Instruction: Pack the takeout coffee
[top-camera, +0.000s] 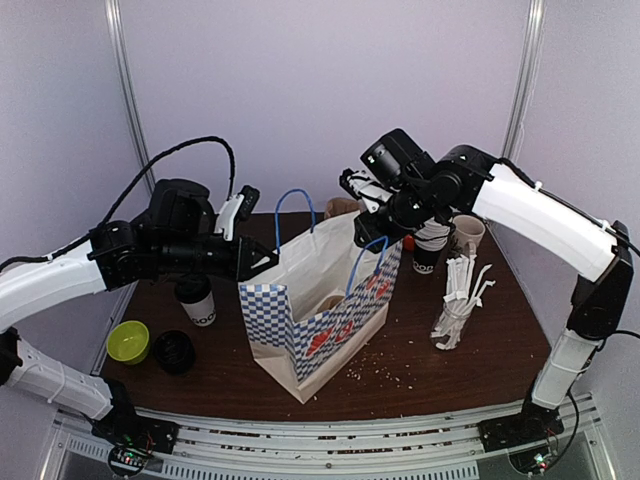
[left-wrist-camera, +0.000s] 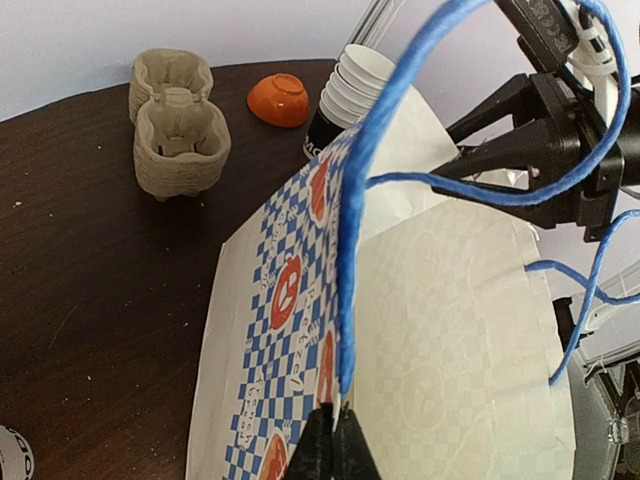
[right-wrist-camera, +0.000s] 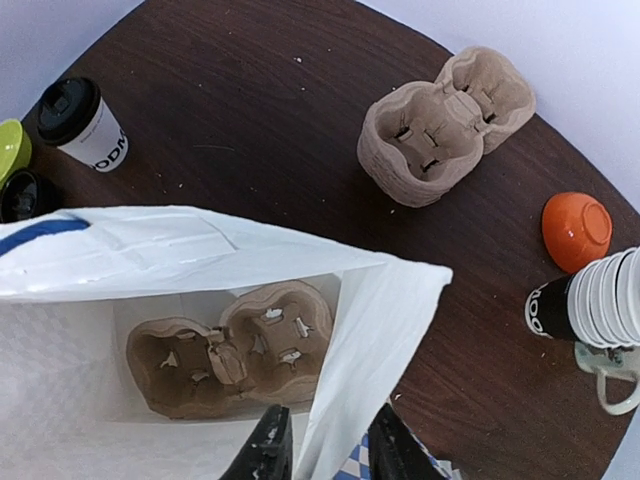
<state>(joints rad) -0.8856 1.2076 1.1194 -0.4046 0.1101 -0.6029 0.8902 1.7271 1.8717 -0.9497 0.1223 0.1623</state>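
Note:
The coffee cup (top-camera: 198, 301) with a dark lid stands on the table left of the blue-and-white checked bag (top-camera: 330, 330); it also shows in the right wrist view (right-wrist-camera: 82, 121). One brown pulp carrier tray (right-wrist-camera: 235, 345) lies empty on the bag's floor. My left gripper (left-wrist-camera: 338, 445) is shut on the bag's far rim by the blue handle (left-wrist-camera: 352, 240), holding it open. My right gripper (right-wrist-camera: 330, 455) is open, its fingers (right-wrist-camera: 268, 455) straddling the bag's opposite wall at the rim. In the top view the left gripper (top-camera: 268, 262) and right gripper (top-camera: 372, 232) flank the bag's mouth.
A stack of spare pulp trays (right-wrist-camera: 445, 125) and an orange bowl (right-wrist-camera: 577, 230) sit behind the bag. A stack of paper cups (right-wrist-camera: 590, 300) is at its right. A glass of wrapped straws (top-camera: 455, 318) stands front right. A green bowl (top-camera: 128, 341) and a black lid (top-camera: 175, 352) lie front left.

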